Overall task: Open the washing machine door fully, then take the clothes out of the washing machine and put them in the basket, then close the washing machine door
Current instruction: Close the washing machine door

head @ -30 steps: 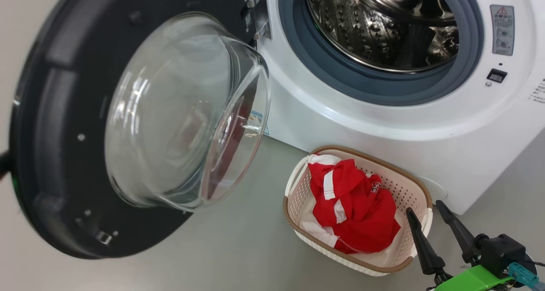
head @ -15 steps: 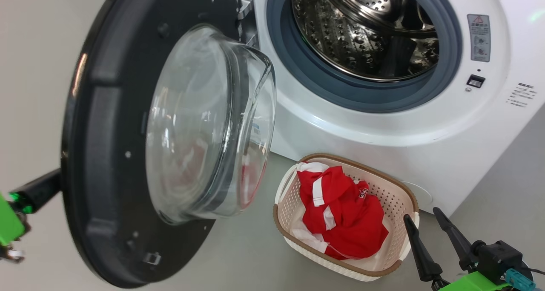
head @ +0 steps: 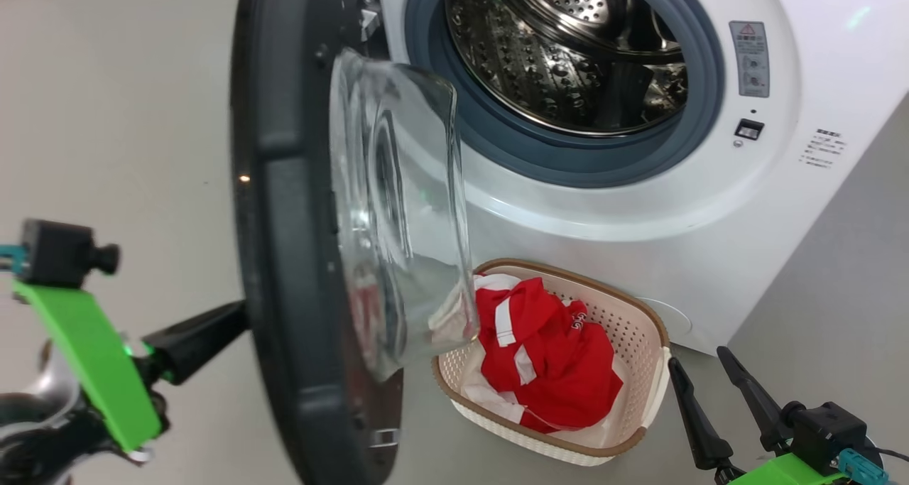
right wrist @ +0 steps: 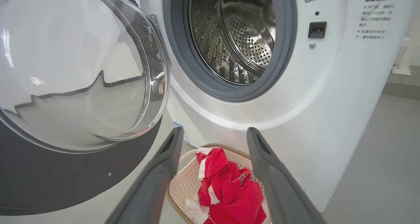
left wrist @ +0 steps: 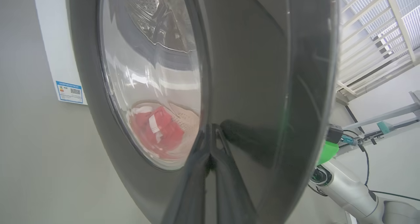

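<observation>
The washing machine stands open, its steel drum bare inside. The washing machine door is swung edge-on to the head view, glass bowl facing the machine. My left gripper is shut, its tips against the door's glossy outer face, touching it at the left gripper. The red clothes lie in the cream basket on the floor below the opening. My right gripper hovers open just right of the basket, holding nothing. The right wrist view looks between its fingers at the clothes.
Grey floor spreads to the left of the door and to the right of the machine. The latch slot sits right of the grey gasket. A white railing stands beyond my right arm. A blue label marks the machine's lower corner.
The door has swung from wide open to edge-on, toward the machine. My left gripper has come into the head view behind it. The right gripper has stayed put.
</observation>
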